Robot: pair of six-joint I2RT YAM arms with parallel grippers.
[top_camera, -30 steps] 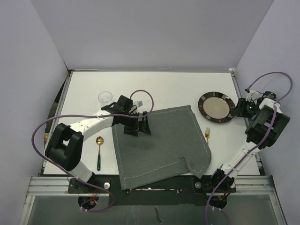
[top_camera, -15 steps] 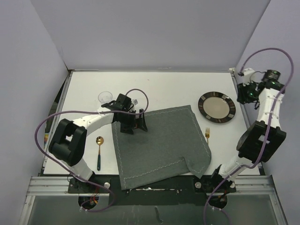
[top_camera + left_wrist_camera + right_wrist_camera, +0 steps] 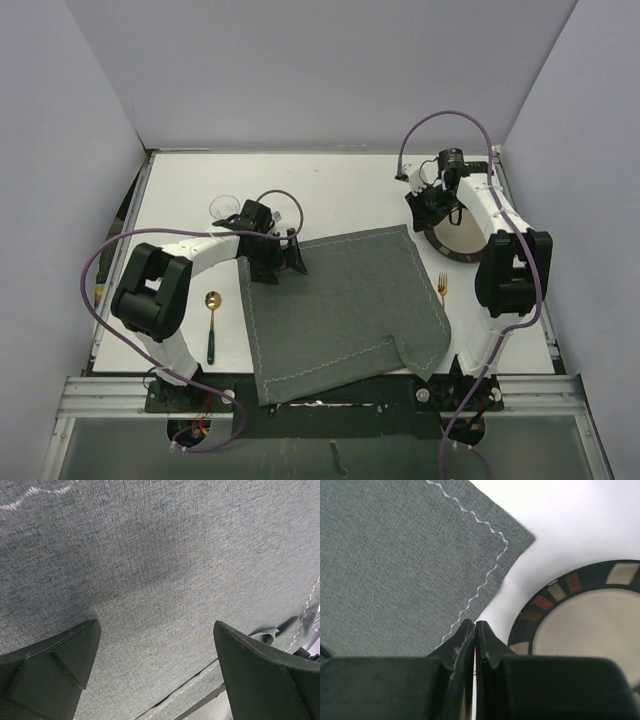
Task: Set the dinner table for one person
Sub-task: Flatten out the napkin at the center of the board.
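The left claw (image 3: 157,647) is released, its two dark fingers (image 3: 55,655) spread wide with nothing between them. It hangs low over a dark grey stitched placemat (image 3: 165,555), near the cloth's far left corner. Whether the tips touch the cloth cannot be told.

Left of this claw and slightly beyond it stands a clear glass (image 3: 224,208). Nearer the arm bases, a gold spoon (image 3: 212,325) with a dark handle lies beside the placemat's left edge.

The right claw (image 3: 473,626) is clenched, fingers pressed together on nothing. It hangs above the gap between the placemat's far right corner and a dark-rimmed plate (image 3: 585,625) just to its right. Nearer the bases lies a gold fork (image 3: 442,288), beside the placemat's right edge.

Everything rests on the white desk (image 3: 350,185), which spreads out under both claws.
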